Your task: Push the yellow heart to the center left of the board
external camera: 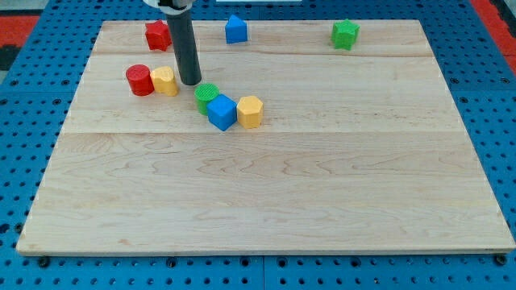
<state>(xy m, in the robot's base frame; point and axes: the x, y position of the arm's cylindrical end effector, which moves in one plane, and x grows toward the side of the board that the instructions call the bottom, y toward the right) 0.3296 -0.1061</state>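
A yellow block (164, 80), rounded and seemingly the heart, lies at the board's upper left and touches a red cylinder (139, 80) on its left. My tip (191, 82) rests on the board just right of this yellow block, with a narrow gap between them. The dark rod rises toward the view's top. A second yellow block (250, 111), more angular, lies further right, next to a blue cube (222, 112).
A green cylinder (206, 97) sits just below and right of my tip, touching the blue cube. A red star-like block (157, 35), a blue block (235, 29) and a green star-like block (345, 34) lie along the top edge of the wooden board (266, 201).
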